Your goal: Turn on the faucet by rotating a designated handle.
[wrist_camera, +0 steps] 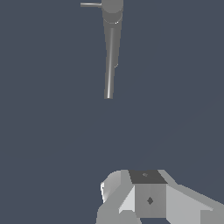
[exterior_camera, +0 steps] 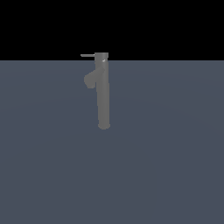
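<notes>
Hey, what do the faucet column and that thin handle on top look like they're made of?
The faucet looks like matte grey metal, maybe brushed: the wrist view shows one soft pale streak down its column, with no mirror reflections. The handle has the same dull grey, so likely the same metal, though it is too thin to judge. This is a simulator render, so plastic cannot be ruled out.

The faucet (exterior_camera: 103, 94) looks like matt grey metal, smooth all over, with only a soft pale sheen running down its column in the wrist view. The handle (exterior_camera: 87, 55), sticking out from the faucet's top cap, has the same dull grey smooth finish. The floor (exterior_camera: 175, 166) around the faucet is a flat, even slate-blue surface without gloss or grain. The gripper (wrist_camera: 144, 199) shows smooth, pale grey faceted faces, plastic-like, with one darker panel.
</notes>
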